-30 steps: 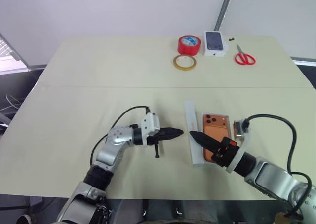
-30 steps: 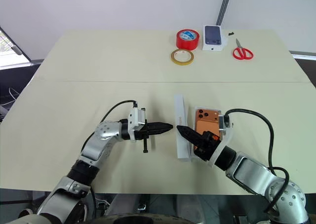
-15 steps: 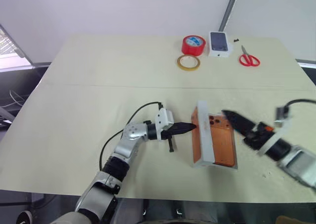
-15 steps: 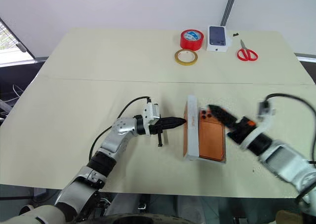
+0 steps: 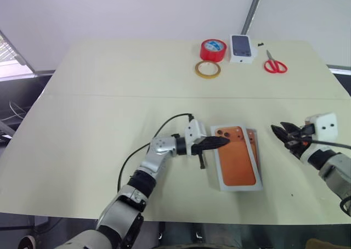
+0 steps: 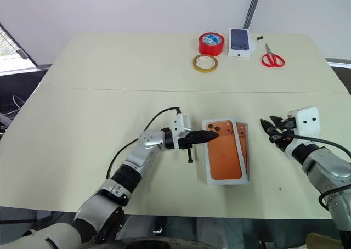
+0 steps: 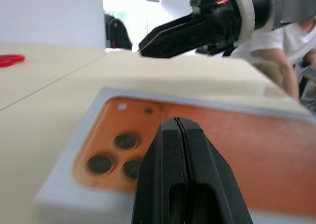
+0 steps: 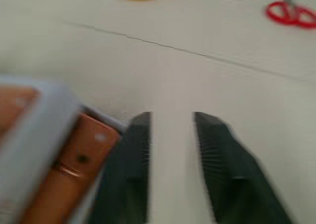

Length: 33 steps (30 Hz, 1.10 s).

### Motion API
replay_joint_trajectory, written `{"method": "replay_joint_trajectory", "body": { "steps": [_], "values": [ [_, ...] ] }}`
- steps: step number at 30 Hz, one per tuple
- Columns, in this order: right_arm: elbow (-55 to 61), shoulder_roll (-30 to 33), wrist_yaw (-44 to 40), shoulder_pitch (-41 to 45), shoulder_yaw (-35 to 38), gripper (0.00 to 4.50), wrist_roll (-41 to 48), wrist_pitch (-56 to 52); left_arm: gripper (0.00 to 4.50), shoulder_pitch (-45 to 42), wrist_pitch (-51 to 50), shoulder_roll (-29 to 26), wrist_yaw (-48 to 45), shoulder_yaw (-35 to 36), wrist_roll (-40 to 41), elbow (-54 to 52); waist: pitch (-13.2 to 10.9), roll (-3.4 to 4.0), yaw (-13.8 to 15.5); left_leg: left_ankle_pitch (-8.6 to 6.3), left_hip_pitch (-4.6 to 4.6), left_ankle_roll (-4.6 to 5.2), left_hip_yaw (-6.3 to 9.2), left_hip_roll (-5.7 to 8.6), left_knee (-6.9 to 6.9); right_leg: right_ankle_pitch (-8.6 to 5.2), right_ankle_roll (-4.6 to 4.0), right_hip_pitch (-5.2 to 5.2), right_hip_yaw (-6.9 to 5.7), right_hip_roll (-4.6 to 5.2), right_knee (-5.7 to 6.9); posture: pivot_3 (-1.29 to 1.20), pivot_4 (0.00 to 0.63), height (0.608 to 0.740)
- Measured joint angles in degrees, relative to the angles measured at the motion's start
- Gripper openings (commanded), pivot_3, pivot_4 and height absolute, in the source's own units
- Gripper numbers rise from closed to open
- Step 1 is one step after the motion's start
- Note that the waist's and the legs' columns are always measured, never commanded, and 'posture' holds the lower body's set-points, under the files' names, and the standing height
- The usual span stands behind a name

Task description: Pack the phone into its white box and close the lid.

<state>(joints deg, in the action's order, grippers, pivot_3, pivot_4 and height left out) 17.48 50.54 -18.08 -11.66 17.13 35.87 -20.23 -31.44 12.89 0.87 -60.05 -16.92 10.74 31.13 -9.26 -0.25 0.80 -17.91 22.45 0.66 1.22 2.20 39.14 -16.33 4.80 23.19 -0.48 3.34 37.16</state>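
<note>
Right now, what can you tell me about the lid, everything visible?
The lid is a white rectangular shell that looks like cardboard. Its top is printed with an orange phone back and a cluster of dark lenses, framed by a thin white border. It lies flat, print up, over the phone near the table's front edge, shifted to the robot's left so an orange strip of the phone shows on its right. It does not look fully seated. The shut left end effector rests at its far left corner.

Lab bench (image 5: 109, 73) (tape (image 5: 213, 49), scissors (image 5: 274, 66))
</note>
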Motion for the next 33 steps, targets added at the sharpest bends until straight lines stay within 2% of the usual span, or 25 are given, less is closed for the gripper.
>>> {"method": "replay_joint_trajectory", "body": {
  "steps": [3, 7, 9, 13, 23, 33],
  "values": [
    [0.6, 0.0, -3.4, -2.5, -3.5, 0.03, -9.6, 6.3, 0.0, 0.5, -3.0, -3.5, -0.3, 0.2, 0.0, -4.1, 0.0, 0.0, 0.0, 0.0, -0.01, -0.01, 0.01, 0.0, -0.01, 0.0, 0.0, 0.0, 0.0, 0.0, 0.01, 0.0, 0.15, 0.74],
    [3.1, -2.0, -8.2, -6.5, -7.2, 0.03, -16.0, 11.4, 0.0, 4.0, -8.6, -11.6, -4.2, 0.3, 0.4, -10.7, 0.1, 0.12, -0.2, 0.05, -0.06, -0.1, 0.02, -0.01, -0.02, 0.0, -0.01, 0.0, 0.04, 0.0, 0.06, 0.0, 0.15, 0.74],
    [3.2, -3.8, -9.1, -6.7, -6.5, 0.03, -16.4, 12.1, 0.0, 4.9, -9.8, -13.0, -4.8, 0.5, 0.4, -10.8, 0.1, 0.12, 0.0, 0.07, -0.06, -0.12, 0.03, 0.0, 0.03, 0.0, -0.01, -0.04, 0.04, 0.04, 0.05, 0.0, 0.15, 0.74],
    [3.7, -6.5, -10.4, -5.7, -4.1, 0.03, -15.9, 12.1, 0.0, 4.8, -10.1, -11.5, -4.5, 0.2, 0.4, -10.6, 0.0, 0.08, 0.3, 0.04, -0.04, -0.09, 0.04, 0.06, 0.04, 0.0, -0.01, -0.08, 0.04, 0.12, -0.05, 0.0, 0.15, 0.74],
    [6.2, -9.5, -12.5, -7.3, -3.1, 0.03, -17.6, 11.7, 0.0, 2.0, -7.8, -4.0, -0.8, -1.2, -2.1, -2.8, 0.0, 0.08, 0.0, 0.04, -0.06, -0.1, 0.03, 0.06, 0.02, 0.0, -0.01, -0.05, 0.03, 0.09, 0.03, 0.0, 0.15, 0.74],
    [7.2, -11.2, -11.9, -7.1, -2.1, 0.03, -20.9, 10.1, 0.0, -0.4, -6.3, -1.8, 0.8, -1.3, -3.3, 0.8, 0.0, 0.09, 0.0, 0.05, -0.07, -0.1, 0.02, 0.07, 0.03, 0.0, -0.01, -0.06, 0.03, 0.09, 0.04, 0.0, 0.15, 0.74]
  ]
}}
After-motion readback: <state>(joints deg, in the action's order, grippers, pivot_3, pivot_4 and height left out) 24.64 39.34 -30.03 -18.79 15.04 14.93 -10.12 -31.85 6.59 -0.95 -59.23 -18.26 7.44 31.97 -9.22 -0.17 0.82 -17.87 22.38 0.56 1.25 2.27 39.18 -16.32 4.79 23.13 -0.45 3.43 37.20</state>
